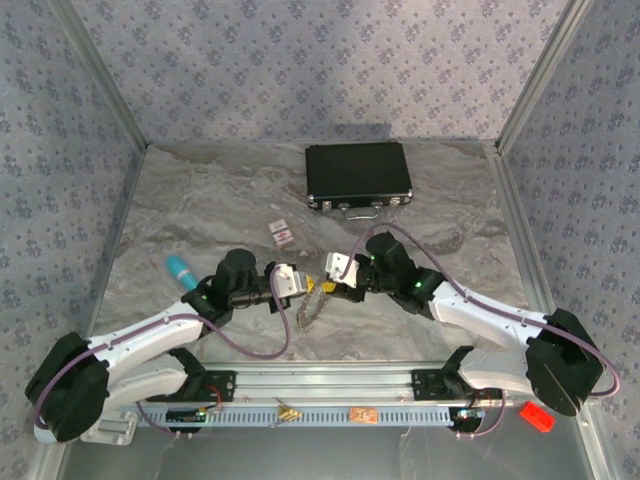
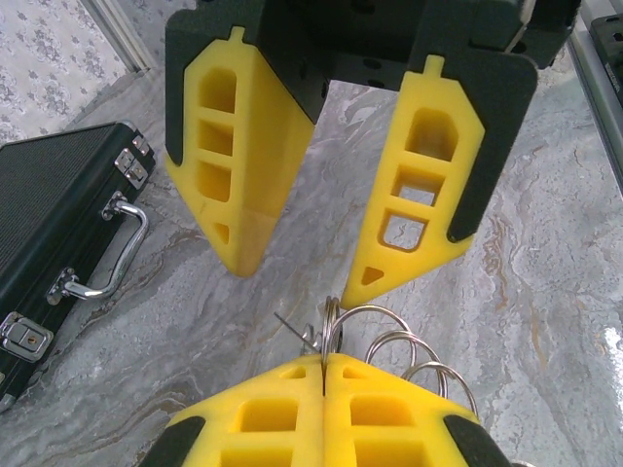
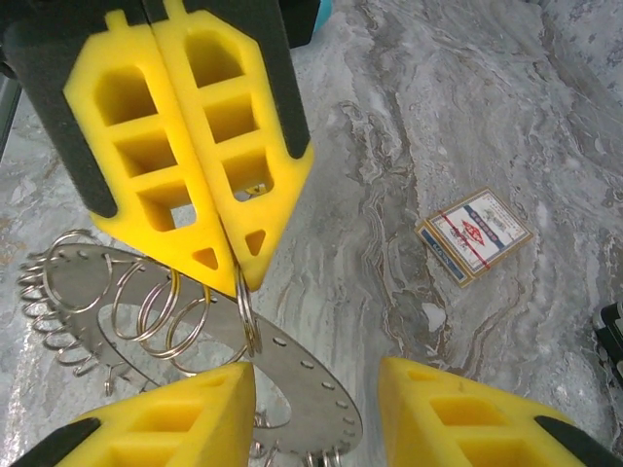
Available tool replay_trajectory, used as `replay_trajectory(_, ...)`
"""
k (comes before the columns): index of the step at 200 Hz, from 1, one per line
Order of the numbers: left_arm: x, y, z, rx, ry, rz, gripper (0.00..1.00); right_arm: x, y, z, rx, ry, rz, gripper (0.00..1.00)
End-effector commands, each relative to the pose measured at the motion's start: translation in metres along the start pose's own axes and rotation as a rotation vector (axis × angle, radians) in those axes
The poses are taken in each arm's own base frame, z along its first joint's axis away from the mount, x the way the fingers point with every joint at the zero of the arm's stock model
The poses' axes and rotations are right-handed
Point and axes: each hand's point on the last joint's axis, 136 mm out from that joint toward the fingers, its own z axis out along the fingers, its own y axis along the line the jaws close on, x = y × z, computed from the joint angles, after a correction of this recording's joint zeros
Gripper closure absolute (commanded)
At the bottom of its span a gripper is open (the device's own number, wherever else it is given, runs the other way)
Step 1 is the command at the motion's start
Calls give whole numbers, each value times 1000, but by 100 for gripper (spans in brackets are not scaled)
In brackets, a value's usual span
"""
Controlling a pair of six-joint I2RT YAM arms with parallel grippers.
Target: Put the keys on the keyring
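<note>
Two claws meet over mid-bench (image 3: 438, 97). Left claw (image 3: 238, 272) is clamped tight on one split loop (image 3: 248, 316) of the keyring (image 3: 97, 292), whose toothed plate sits just below both claws. Right claw (image 3: 313, 368) stands part-spread and empty, just beside that loop. Judged step: passing the keyring from the left claw to the right. Next move requires the right claw to close on the keyring before the left claw lets go.

The left arm (image 1: 150, 335) and the right arm (image 1: 480, 315), both black and white, are stretched inward until their grippers meet tip to tip. The left gripper (image 3: 237, 272) is closed, its yellow fingers (image 2: 292, 389) pinched on a wire loop of the pale grey metal keyring (image 3: 107, 292). The right gripper (image 3: 316, 375) is held with its yellow fingers (image 2: 414, 195) apart, gripping nothing.
</note>
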Motion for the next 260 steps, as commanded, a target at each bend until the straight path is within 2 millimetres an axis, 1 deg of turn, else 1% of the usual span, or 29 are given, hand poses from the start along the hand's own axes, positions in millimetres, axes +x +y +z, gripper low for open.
replay_trajectory(1, -10, -1, -2, 0, -37, 11, 100, -7, 5, 0, -28, 2, -22, 60)
replay_trajectory(34, -10, -1, -1, -2, -35, 12, 100, -17, 12, 0, -64, -26, -30, 59)
replay_trajectory(85, -10, -2, -1, -2, -32, 16, 100, -31, 17, 4, -85, -73, -28, 57)
replay_trajectory(113, -9, -2, -1, 0, -28, 16, 100, -37, 21, 1, -103, -97, -19, 57)
replay_trajectory(126, -8, -2, -1, 0, -27, 18, 100, -38, 17, -3, -84, -115, -8, 58)
replay_trajectory(144, -9, -2, -1, 0, -28, 20, 100, -34, 14, -7, -72, -117, 9, 59)
replay_trajectory(174, -9, -2, -1, 0, -30, 23, 100, -29, 14, -3, -72, -96, 19, 59)
replay_trajectory(187, -10, -3, -1, 1, -32, 25, 100, -28, 12, -1, -67, -84, 22, 61)
replay_trajectory(237, -10, -3, -2, 1, -32, 31, 100, -11, 11, 0, -63, -24, 15, 68)
replay_trajectory(260, -11, -3, -2, 0, -33, 31, 100, -9, 9, 2, -60, -17, 13, 70)
